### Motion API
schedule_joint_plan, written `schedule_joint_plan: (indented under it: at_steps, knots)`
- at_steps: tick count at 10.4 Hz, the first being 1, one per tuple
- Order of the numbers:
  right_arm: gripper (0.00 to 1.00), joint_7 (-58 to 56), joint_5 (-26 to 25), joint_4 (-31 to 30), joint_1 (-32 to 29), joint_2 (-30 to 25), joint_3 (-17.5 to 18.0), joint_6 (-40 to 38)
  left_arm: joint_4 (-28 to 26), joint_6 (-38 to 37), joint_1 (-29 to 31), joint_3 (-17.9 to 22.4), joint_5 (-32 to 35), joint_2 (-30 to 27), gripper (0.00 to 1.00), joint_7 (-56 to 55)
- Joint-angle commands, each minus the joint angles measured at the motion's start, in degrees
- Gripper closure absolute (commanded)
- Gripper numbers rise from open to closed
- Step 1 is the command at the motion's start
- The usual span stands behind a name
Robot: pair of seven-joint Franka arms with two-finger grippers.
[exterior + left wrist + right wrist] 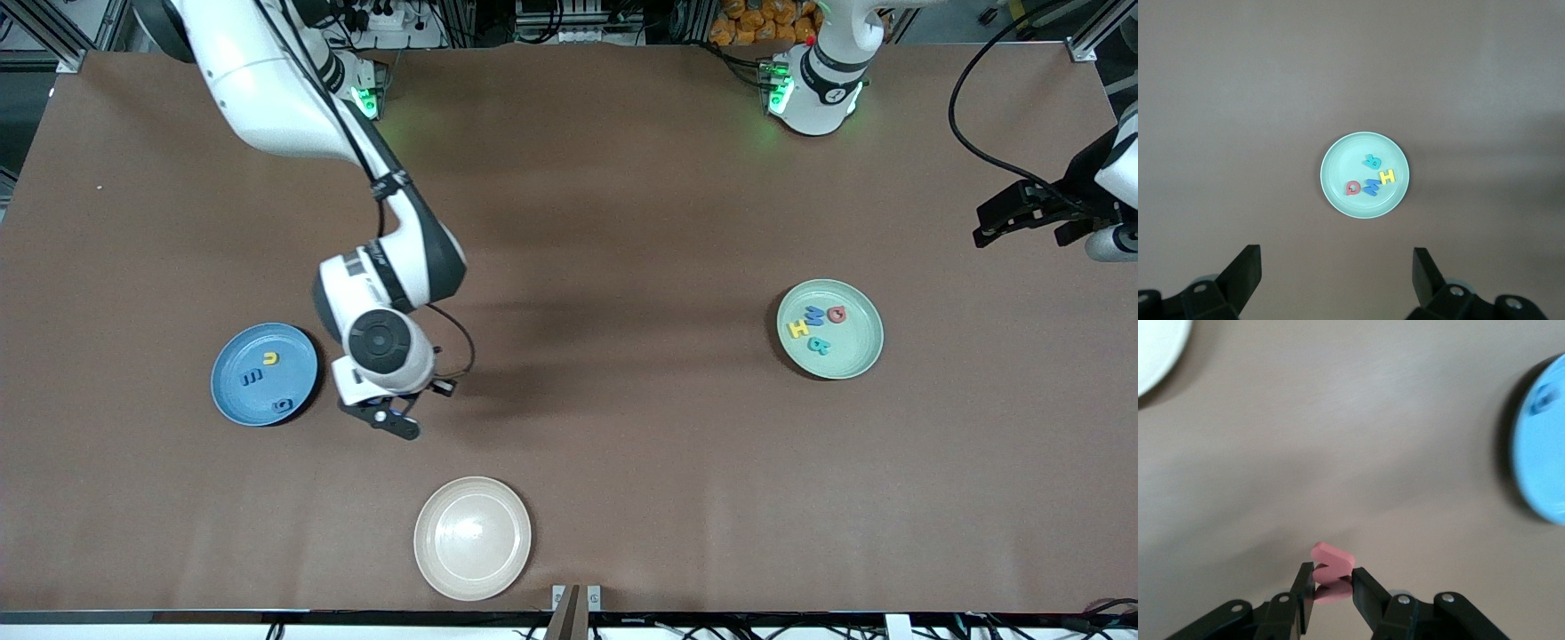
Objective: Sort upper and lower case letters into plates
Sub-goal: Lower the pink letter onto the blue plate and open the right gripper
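My right gripper point(392, 419) hangs over bare table beside the blue plate point(233, 391), toward the cream plate. In the right wrist view it point(1332, 579) is shut on the red w point(1335, 558). The blue plate holds the yellow u point(270, 358), blue m point(252, 378) and blue g point(283, 406). The pale green plate point(861, 351) holds the red Q point(837, 313), blue M point(814, 315), yellow H point(798, 329) and teal R point(819, 346). My left gripper point(985, 233) waits open and empty, high at the left arm's end of the table; its wrist view point(1337, 277) looks down on the green plate point(1338, 167).
An empty cream-beige plate point(472, 537) lies near the table's front edge, nearer to the front camera than the right gripper. It shows at a corner of the right wrist view point(1155, 347), and the blue plate point(1545, 453) shows at the edge there.
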Motion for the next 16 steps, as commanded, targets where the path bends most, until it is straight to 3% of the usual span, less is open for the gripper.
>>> schedule_joint_plan:
  at_steps: [1,4,9,10,11,12,16]
  knots:
    - [1.0,-7.94,-3.36,-10.68,-5.19,-7.57,0.78,1.82,-0.08,-0.82,-0.59,0.53,-1.36,-0.68,0.0,0.95]
    - [1.0,-14.64,-7.92,-20.33,-11.08,-10.73,0.78,7.51,0.89,-0.82,-0.59,-0.52,-0.92,-0.59,0.0,0.95]
    - [1.0,-21.77,-11.54,-22.39,-19.0,-9.34,0.87,9.55,0.89,-0.82,-0.59,-0.61,-0.92,-0.59,0.0,1.04]
    - [0.79,-21.77,-11.55,-22.39,-19.01,-9.17,0.87,9.64,0.98,-0.82,-0.59,-0.61,-0.92,-0.59,0.0,1.04]
    - [0.16,-21.77,-11.55,-22.3,-18.92,-8.9,0.87,9.73,0.98,-0.82,-0.59,-0.61,-0.92,-0.51,0.0,1.04]
    - [0.0,-21.77,-11.55,-22.3,-18.92,-8.9,0.87,10.08,0.98,-0.82,-0.59,-0.61,-0.92,-0.51,0.0,1.13]
    - [0.0,-21.86,-11.2,-22.22,-19.01,-8.99,1.05,10.7,0.98,-0.82,-0.77,-0.78,-1.01,-0.33,0.0,0.95]
